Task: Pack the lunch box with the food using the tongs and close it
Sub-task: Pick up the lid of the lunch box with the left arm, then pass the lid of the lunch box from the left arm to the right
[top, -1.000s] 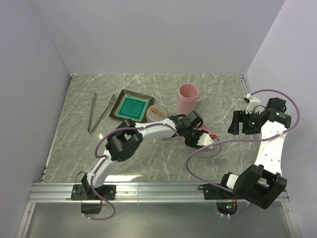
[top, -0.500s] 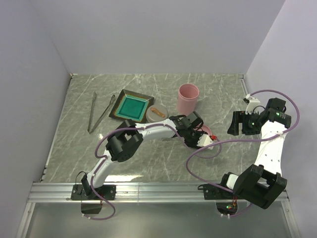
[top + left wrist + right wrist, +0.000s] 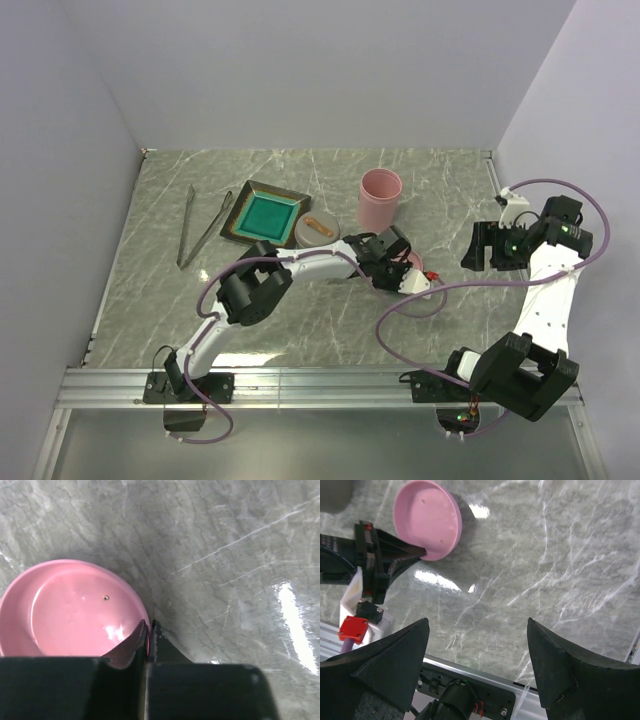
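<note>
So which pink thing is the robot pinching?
The flat pink lid, pinched at its rim by the left gripper. The tall pink container stands farther back, untouched.

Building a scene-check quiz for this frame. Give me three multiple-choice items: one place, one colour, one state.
1. Where do the tongs lie?
A. On the table, left of the square plate
B. Standing in a cup
C. Held by the right arm

2. What colour is the square plate's centre?
A. Red
B. Teal
C. White

3. What is the left tool doing?
A. Standing wide open above bare table
B. Shut on the rim of the pink lid
C. Shut on a food chunk

Key:
1 A: the top view shows them flat on the marble, beside the plate's left edge and clear of both arms.
2 B: the top view shows a teal middle inside a dark border.
3 B: the left wrist view shows the two fingers pinched together over the lid's edge.
</note>
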